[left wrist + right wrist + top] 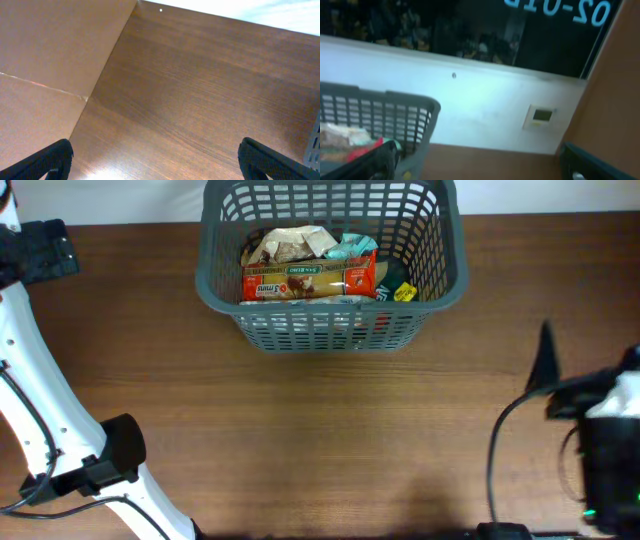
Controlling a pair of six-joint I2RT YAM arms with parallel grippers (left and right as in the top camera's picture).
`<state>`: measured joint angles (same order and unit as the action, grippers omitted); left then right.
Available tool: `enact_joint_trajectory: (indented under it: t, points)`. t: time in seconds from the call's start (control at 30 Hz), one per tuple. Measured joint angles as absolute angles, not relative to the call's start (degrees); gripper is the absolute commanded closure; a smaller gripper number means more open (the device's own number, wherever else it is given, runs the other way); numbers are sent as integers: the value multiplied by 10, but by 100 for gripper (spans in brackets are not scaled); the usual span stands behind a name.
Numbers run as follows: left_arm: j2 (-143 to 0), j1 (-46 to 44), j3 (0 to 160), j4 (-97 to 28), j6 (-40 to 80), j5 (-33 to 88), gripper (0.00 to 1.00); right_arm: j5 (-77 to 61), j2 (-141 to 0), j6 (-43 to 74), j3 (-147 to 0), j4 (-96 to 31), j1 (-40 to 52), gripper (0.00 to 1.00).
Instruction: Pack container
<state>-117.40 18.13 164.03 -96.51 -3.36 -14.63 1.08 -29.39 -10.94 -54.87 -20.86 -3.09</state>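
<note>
The container is a dark grey lattice basket at the back middle of the table. It holds several packets: a long orange-red one, a beige one, a teal one and a dark one with a yellow label. My left gripper is at the far left, well away from the basket, open and empty. My right gripper is at the right, open and empty. In the right wrist view the basket stands at the left.
The brown wooden table spreads in front of the basket. A sliver of the basket's wall shows at the right edge of the left wrist view. A white wall with a small panel lies behind the table.
</note>
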Motion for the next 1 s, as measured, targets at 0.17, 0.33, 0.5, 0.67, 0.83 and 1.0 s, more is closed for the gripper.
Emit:
enact_joint_trajectory:
  t: [0.17, 0.33, 0.5, 0.67, 0.83, 1.0]
  points:
    - [-1174, 181, 1640, -965, -34, -144, 1, 12, -180, -112, -339, -188, -31, 1]
    - [-1174, 181, 1640, -965, -34, -144, 1, 13, -106, -112, -212, -188, -31, 1]
    - [-1174, 181, 1640, -965, -34, -144, 1, 14, -36, -112, -128, -185, -31, 1]
    - [-1174, 181, 1640, -966, -34, -144, 1, 15, -10, -112, -80, -182, -31, 1]
    - [-1174, 181, 1640, -966, -34, -144, 1, 15, -9, -112, -61, -179, -31, 1]
    - [-1174, 181, 1640, -966, -34, -144, 1, 15, -9, -114, -59, -179, -31, 1]
